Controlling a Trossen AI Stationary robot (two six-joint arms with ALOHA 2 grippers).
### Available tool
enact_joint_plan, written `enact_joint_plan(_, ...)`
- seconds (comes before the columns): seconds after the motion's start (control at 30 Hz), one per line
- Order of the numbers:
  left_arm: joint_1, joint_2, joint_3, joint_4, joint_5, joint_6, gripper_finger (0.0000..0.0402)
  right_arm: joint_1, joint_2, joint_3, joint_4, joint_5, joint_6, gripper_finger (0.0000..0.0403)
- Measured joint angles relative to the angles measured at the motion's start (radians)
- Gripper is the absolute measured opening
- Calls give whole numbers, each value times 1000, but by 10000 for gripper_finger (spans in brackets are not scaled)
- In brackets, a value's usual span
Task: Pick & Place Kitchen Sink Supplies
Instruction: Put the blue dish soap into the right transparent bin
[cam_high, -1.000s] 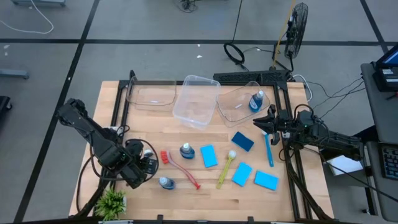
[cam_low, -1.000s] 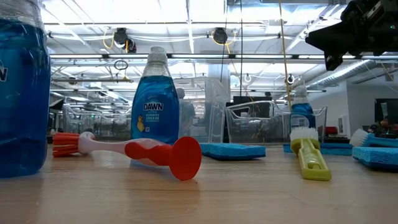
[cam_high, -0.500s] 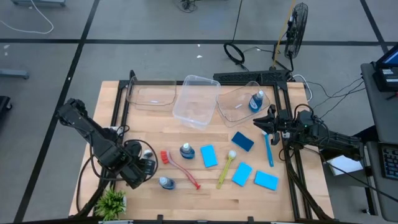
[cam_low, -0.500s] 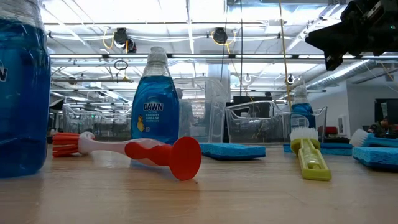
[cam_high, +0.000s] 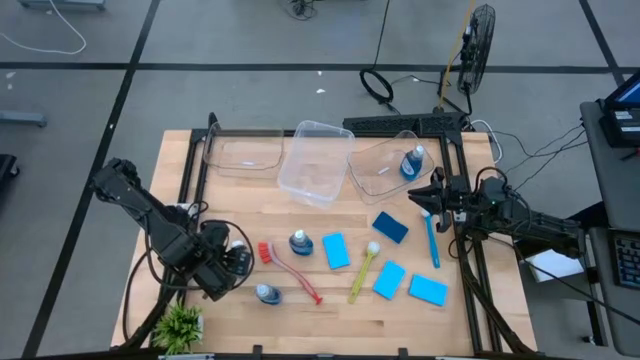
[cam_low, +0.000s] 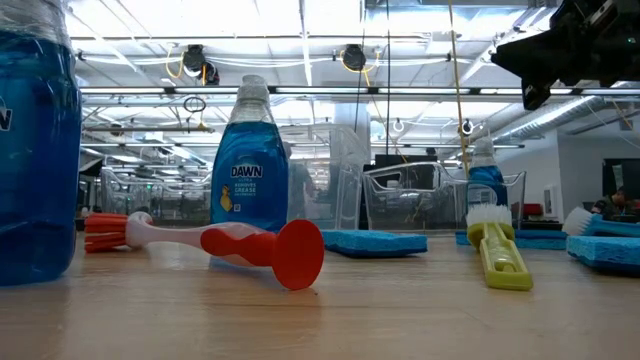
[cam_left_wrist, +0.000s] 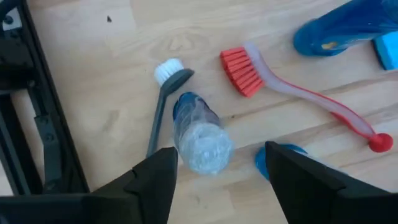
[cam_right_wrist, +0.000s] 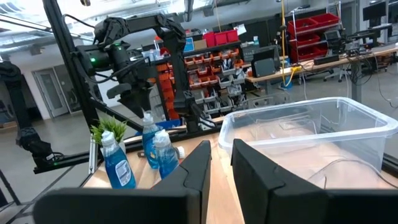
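Observation:
My left gripper (cam_left_wrist: 217, 180) points down at the near left of the table, open. A small clear bottle of blue liquid (cam_left_wrist: 198, 134) stands between its fingers, close to one finger (cam_left_wrist: 155, 177). A grey brush (cam_left_wrist: 163, 93) lies beside that bottle. Another bottle (cam_high: 266, 293), the red brush (cam_high: 290, 270) and a third bottle (cam_high: 300, 242) are close by. A fourth bottle (cam_high: 411, 162) stands in the right clear bin (cam_high: 380, 175). My right gripper (cam_high: 428, 196) waits level at the right edge, shut on nothing. My left gripper has its fingers on either side of the bottle's plastic-wrapped top (cam_left_wrist: 202, 148), coming from above. I cannot tell whether the nearer finger touches it. The other finger (cam_left_wrist: 298, 180) stands clear of it.
A yellow brush (cam_high: 362, 270), a blue brush (cam_high: 432, 240) and several blue sponges (cam_high: 389, 280) lie at the middle and right. Two more clear bins (cam_high: 245, 152) (cam_high: 315, 160) stand at the far edge. A green plant (cam_high: 180, 325) is at the near left corner.

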Motion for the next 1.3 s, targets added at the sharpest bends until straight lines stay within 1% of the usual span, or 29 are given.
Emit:
enact_joint_plan(0.27,28,-1,-7,-36,-1,50,233,0,0,0,-1,0,0,54)
enact_joint_plan(0.37,31,-1,-38,-13,3,49,228,0,0,0,-1,0,0,54)
enact_joint_plan(0.5,30,-1,-72,57,35,42,231,0,0,0,-1,0,0,54)
enact_joint_plan(0.7,31,-1,-74,60,41,42,225,0,0,0,-1,3,0,54)
enact_joint_plan(0.83,31,-1,-74,60,44,42,207,0,0,0,-1,3,0,54)
enact_joint_plan(1.13,31,-1,-74,58,44,41,144,0,0,0,-1,4,0,54)
enact_joint_plan(1.3,31,-1,-74,58,44,38,138,0,0,0,-1,4,0,54)
